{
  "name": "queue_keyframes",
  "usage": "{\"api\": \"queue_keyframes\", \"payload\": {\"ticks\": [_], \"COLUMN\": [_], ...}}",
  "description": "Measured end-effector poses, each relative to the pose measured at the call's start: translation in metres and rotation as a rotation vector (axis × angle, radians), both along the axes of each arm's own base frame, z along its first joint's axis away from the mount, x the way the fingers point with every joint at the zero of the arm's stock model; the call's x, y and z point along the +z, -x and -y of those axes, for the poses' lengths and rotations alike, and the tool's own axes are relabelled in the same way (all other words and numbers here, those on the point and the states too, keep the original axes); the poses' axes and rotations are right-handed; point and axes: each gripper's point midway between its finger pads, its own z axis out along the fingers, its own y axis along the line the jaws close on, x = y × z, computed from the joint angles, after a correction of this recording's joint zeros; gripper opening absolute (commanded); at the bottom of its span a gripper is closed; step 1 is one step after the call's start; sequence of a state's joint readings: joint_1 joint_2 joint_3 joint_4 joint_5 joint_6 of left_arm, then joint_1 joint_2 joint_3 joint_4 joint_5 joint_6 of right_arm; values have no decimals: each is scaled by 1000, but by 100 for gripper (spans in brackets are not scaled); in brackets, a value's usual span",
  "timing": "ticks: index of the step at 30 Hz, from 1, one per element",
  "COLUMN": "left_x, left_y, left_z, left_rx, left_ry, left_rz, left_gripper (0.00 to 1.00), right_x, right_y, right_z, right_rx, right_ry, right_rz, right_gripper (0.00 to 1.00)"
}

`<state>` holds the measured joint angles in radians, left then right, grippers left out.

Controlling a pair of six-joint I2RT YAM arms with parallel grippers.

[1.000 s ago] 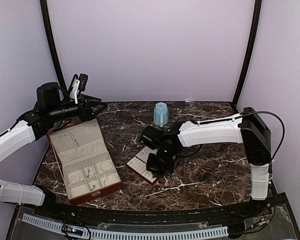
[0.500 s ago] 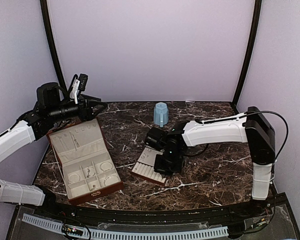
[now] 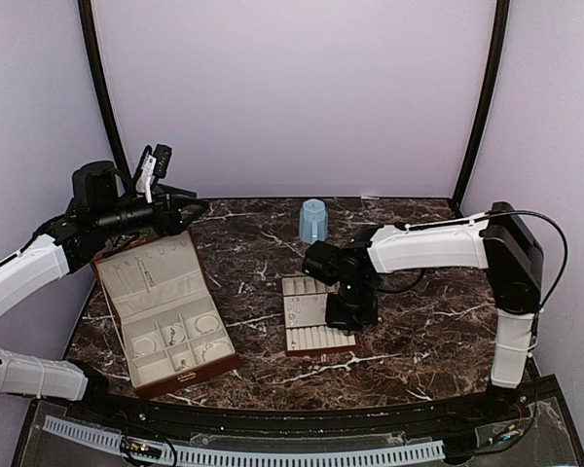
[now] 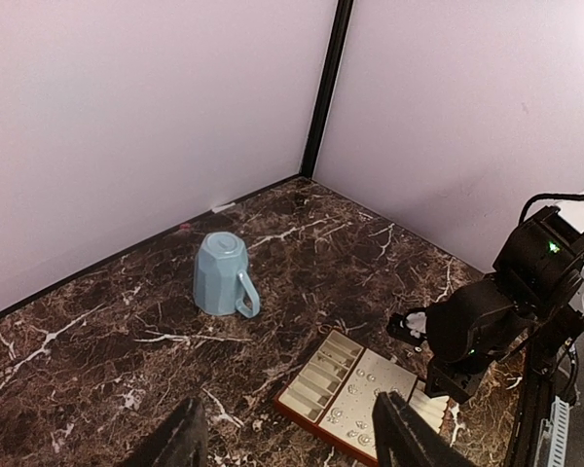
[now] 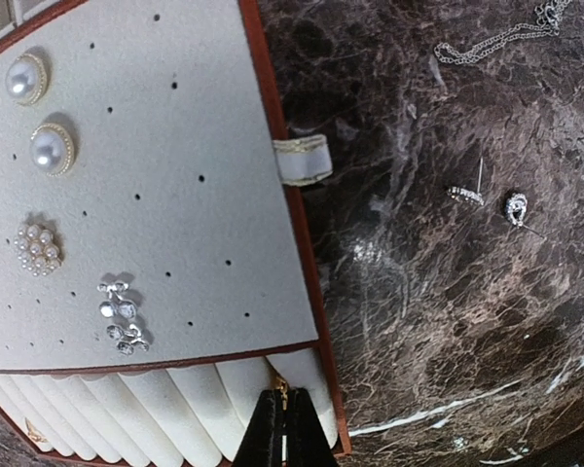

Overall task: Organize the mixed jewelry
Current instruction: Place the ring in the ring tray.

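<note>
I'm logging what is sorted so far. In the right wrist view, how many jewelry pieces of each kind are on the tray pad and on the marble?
Round pearl studs, on the pad: 2
Pearl cluster stud, on the pad: 1
Silver cluster studs, on the pad: 2
Chain, on the marble: 1
Small silver earrings, on the marble: 2
Total: 8

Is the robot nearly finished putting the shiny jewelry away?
Partly. Done: pearl studs sit pinned on the tray, and rings lie in the box compartments. In hand: a small gold piece; the right hand is shut at the tray's edge, the left hand open above the table. Left: a chain and two small earrings lie loose on the marble.
</note>
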<state>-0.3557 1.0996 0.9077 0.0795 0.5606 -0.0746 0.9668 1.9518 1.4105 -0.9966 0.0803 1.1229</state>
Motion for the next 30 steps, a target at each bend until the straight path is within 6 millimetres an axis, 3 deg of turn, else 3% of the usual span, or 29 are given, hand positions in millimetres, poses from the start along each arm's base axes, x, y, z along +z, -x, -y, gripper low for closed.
{"api": "queue_keyframes", "payload": {"ticks": [12,23,30], "left_x": [-3,-3,-3], "left_y": [-2,-2,-2], "left_z": [0,0,0], "left_rx": [3,2,2], "left_ry": [-12,-13,-14], "left_rz": [2,4,4], "left_gripper": [61,61,61], "right_x": [0,2,2], "right_y": [2,3,4], "right_z": [-1,1,1], "right_rx": [85,112,119], "right_ry": [-4,2,8], "right_rz": [5,2,2], "right_gripper": [0,13,15]}}
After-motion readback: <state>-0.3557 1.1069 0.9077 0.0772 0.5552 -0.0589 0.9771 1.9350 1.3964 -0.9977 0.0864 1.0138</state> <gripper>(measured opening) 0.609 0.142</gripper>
